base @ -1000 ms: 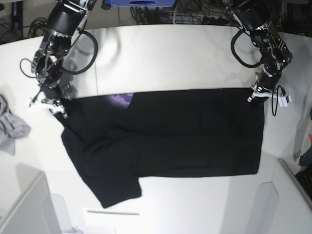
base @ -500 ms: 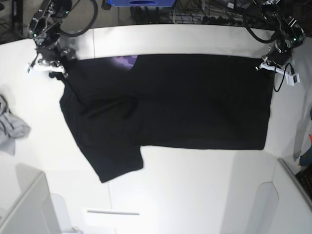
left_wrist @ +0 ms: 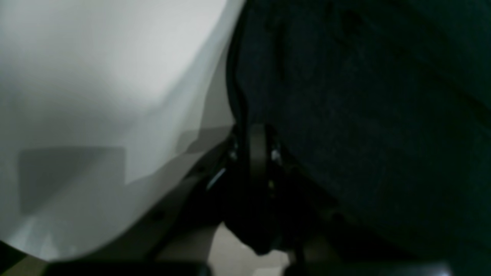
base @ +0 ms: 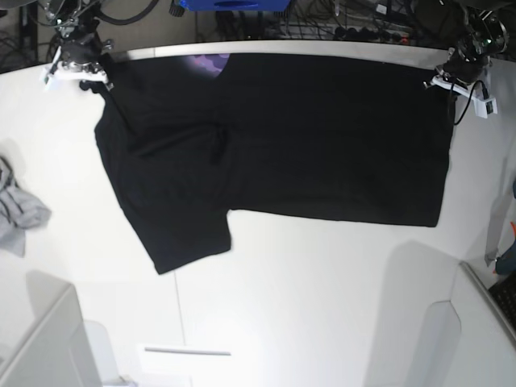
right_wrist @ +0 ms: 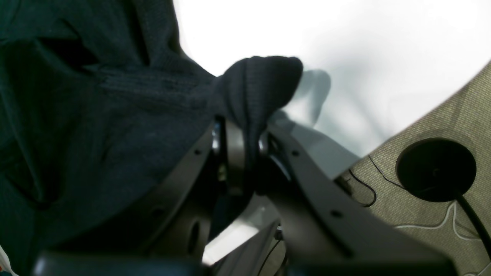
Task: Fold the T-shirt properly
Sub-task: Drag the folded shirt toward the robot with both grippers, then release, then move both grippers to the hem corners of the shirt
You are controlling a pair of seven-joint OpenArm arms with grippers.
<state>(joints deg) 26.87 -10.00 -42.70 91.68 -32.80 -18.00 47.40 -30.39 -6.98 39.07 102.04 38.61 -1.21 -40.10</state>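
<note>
The black T-shirt (base: 306, 137) lies spread across the far half of the white table (base: 306, 298), one sleeve pointing to the front left and a bit of purple print (base: 208, 61) at its far edge. My right gripper (base: 87, 74) is shut on the shirt's far left corner; the right wrist view shows a bunch of black cloth (right_wrist: 253, 88) pinched between its fingers (right_wrist: 234, 149). My left gripper (base: 442, 79) is shut on the far right corner; the left wrist view shows the shirt's edge (left_wrist: 364, 115) caught in the gripper (left_wrist: 257, 153).
A small grey cloth (base: 16, 211) lies at the table's left edge. Cables and a blue box (base: 234, 5) sit beyond the far edge. A pale bin (base: 40, 347) stands at the front left, another (base: 476, 330) at the front right.
Both grippers have pulled the shirt's far edge away from the camera to the table's far edge. The whole shirt has slid that way with them.
</note>
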